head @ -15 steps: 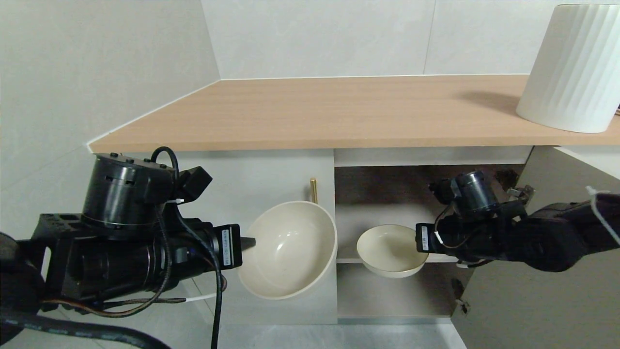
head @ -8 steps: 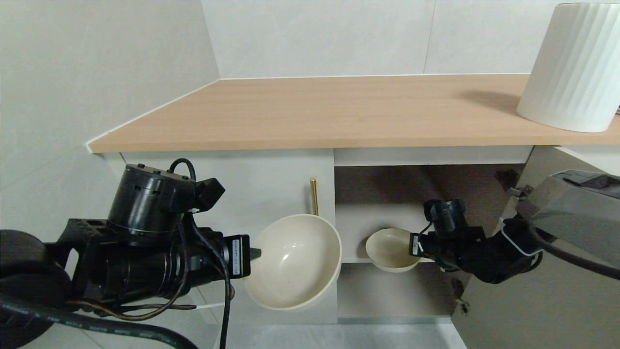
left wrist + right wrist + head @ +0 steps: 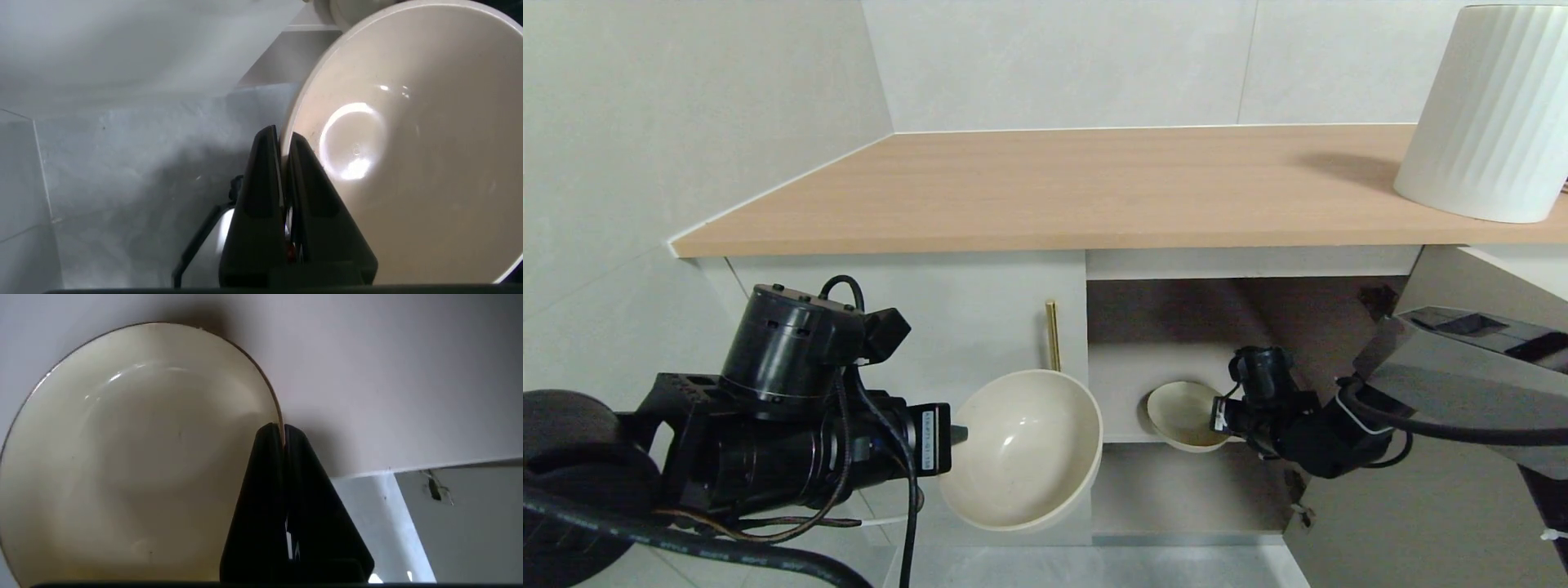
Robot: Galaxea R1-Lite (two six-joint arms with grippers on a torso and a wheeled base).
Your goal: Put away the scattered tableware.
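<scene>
Neither bowl looks stowed yet: the right pincer [image 3: 1218, 415] pinches the rim of the small bowl [image 3: 1183, 412], just ahead of it at the cupboard shelf [image 3: 1125, 439], while the left pincer [image 3: 961, 428] pinches the big bowl [image 3: 1021, 449], just ahead of it outside the cupboard door [image 3: 980, 318].

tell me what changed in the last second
The right gripper carried the small bowl deeper into the open cabinet, toward its shelf. The left gripper lowered the large bowl slightly and rightward. Both grips held; countertop and white ribbed container unchanged.
</scene>
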